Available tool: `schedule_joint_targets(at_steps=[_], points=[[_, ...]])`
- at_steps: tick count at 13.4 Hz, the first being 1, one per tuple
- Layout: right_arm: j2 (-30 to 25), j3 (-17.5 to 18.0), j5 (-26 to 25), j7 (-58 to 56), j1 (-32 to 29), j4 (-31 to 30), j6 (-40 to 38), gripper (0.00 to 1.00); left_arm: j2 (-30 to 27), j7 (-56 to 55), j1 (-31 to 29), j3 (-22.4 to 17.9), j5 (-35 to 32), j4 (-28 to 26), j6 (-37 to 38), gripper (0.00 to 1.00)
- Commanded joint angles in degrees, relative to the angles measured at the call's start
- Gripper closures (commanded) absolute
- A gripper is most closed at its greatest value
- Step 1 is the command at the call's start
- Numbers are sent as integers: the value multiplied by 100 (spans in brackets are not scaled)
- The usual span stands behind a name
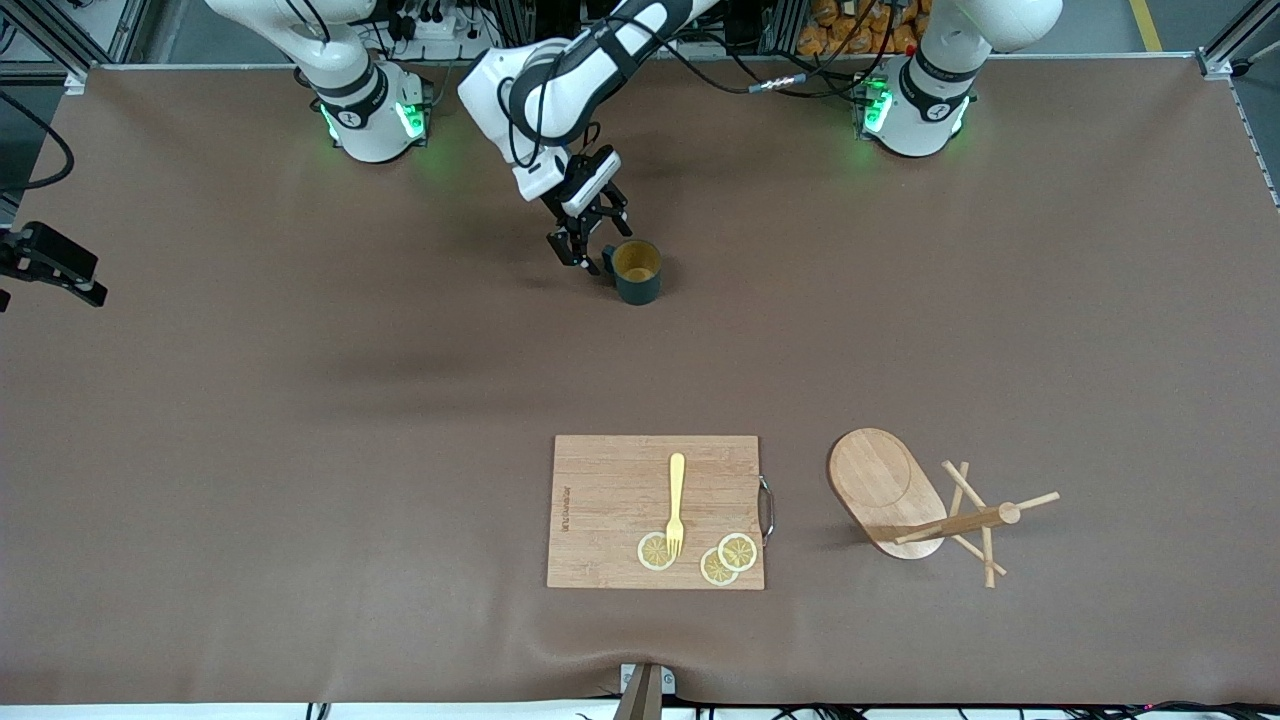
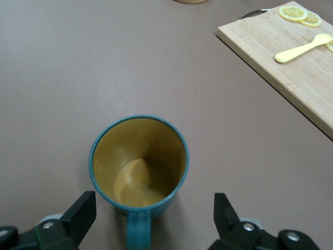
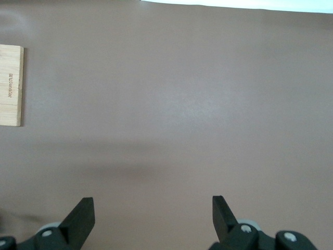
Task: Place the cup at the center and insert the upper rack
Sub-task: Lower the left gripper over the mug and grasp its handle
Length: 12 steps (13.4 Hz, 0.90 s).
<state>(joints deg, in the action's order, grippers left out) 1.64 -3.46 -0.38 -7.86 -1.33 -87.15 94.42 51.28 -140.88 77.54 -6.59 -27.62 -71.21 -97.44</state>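
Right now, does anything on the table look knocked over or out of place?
Yes: the upper rack lies tipped on its side beside the cutting board, toward the left arm's end, post and pegs on the table. The cup stands upright.

A wide table (image 1: 300,420) covered with a plain brown mat fills almost all the front view; the mat shows soft shadows and a small wrinkle at its edge nearest the front camera; aluminium frame bars (image 1: 60,40) stand at the 2 corners by the bases; cables (image 1: 800,80) and orange packets (image 1: 860,25) lie past the edge by the bases; the light is even.
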Motion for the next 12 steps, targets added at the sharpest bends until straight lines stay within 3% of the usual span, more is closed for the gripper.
schedule_joint_targets(at_steps=[1,6,12], points=[[72,-6,-120,197,63,14,-134,0,136,-150,165,-106,-121,187,76,0],[108,-6,-94,267,54,5,-608,0,268,-263,165,-71,-41,178,120,1],[99,3,99,628,107,49,-1127,0,312,-335,156,-44,108,178,59,10]])
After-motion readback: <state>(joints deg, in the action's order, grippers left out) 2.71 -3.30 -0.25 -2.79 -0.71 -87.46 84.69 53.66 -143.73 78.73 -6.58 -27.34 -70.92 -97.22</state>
